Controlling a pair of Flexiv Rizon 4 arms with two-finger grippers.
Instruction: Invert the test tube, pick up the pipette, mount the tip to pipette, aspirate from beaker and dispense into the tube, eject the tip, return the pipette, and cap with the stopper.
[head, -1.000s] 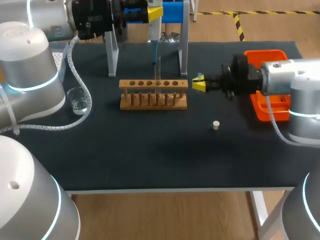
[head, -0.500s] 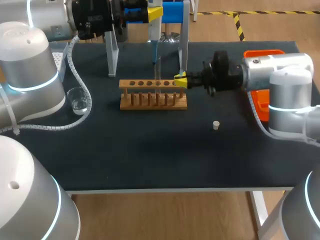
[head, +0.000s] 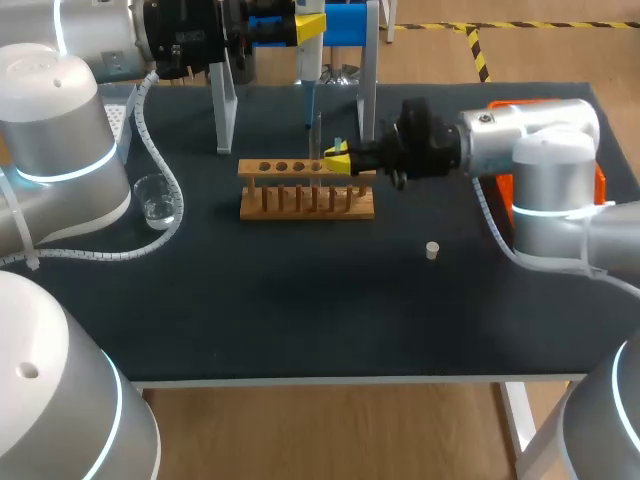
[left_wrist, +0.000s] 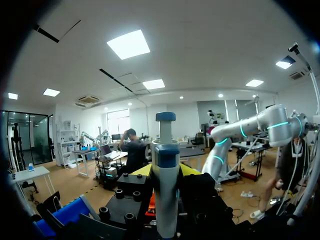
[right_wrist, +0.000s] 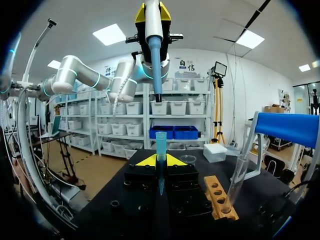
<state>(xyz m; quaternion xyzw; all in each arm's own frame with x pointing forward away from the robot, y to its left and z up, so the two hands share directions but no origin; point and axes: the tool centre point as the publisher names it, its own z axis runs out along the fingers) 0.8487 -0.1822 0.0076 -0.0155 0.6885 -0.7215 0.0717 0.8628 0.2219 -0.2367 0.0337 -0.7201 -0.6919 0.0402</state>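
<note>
— Leftward went the tip (right_wrist: 160, 150), didn't it?
— Yes. The right gripper (head: 337, 160), clamped on it, had travelled over the right half of the rack (head: 306, 188), just beside the test tube (head: 317, 135).
— And the pipette (head: 309, 70)?
— It hung above, pinched in the left gripper (head: 310, 28).

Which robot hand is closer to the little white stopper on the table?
Right. The right gripper, holding the tip, hangs over the wooden rack, just beyond the stopper; the left gripper is much higher up, holding the pipette.
</note>
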